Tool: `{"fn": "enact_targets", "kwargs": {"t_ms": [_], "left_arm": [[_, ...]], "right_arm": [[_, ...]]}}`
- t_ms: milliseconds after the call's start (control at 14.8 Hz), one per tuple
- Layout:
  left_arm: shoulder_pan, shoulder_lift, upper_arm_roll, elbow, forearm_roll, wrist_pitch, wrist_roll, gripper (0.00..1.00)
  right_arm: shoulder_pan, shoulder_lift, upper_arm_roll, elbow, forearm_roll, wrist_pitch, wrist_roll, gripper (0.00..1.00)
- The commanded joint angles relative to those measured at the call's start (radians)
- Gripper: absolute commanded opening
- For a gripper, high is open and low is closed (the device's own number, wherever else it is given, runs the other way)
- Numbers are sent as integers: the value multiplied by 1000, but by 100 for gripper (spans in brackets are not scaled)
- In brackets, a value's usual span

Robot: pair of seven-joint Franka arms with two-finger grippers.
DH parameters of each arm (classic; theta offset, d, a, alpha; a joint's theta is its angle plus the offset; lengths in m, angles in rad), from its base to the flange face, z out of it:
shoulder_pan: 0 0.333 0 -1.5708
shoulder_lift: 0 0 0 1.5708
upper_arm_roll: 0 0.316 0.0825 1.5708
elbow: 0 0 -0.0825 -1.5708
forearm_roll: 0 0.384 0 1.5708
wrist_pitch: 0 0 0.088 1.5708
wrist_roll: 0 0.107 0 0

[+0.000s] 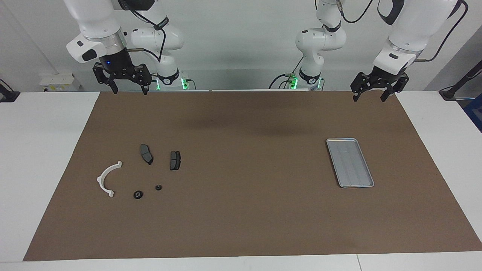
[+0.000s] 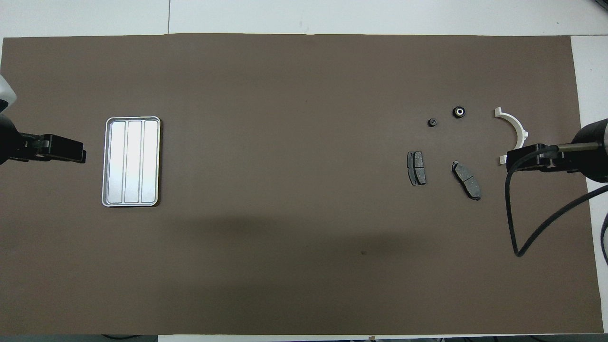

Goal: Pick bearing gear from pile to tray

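The pile lies toward the right arm's end of the brown mat. It holds a white half-ring bracket (image 1: 107,178) (image 2: 515,128), two dark grey plates (image 1: 146,153) (image 1: 175,160) and two tiny black rings. The larger ring (image 1: 138,194) (image 2: 459,112) has a pale centre and looks like the bearing gear. The smaller ring (image 1: 158,187) (image 2: 432,122) lies beside it. The silver ridged tray (image 1: 350,162) (image 2: 132,161) lies bare toward the left arm's end. My right gripper (image 1: 129,90) hangs open, high over the mat's right end. My left gripper (image 1: 369,98) hangs open over the mat's left end.
The brown mat (image 1: 248,195) covers most of the white table (image 1: 41,150). A black cable (image 2: 517,223) loops down from the right arm. In the overhead view the right hand covers one end of the white bracket.
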Motion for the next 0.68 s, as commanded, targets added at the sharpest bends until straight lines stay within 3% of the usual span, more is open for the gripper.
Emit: {"fn": "enact_targets", "kwargs": {"t_ms": [0,608], "left_arm": [[-1,-31,3,-30,-14,6,-5,100],[-1,-31,3,-30,-14,6,-5,100]], "right_arm": [[-8,-12,6,-7,4,15,-12,100],[-9,-27,3,-9,7,8,-21,100]]}}
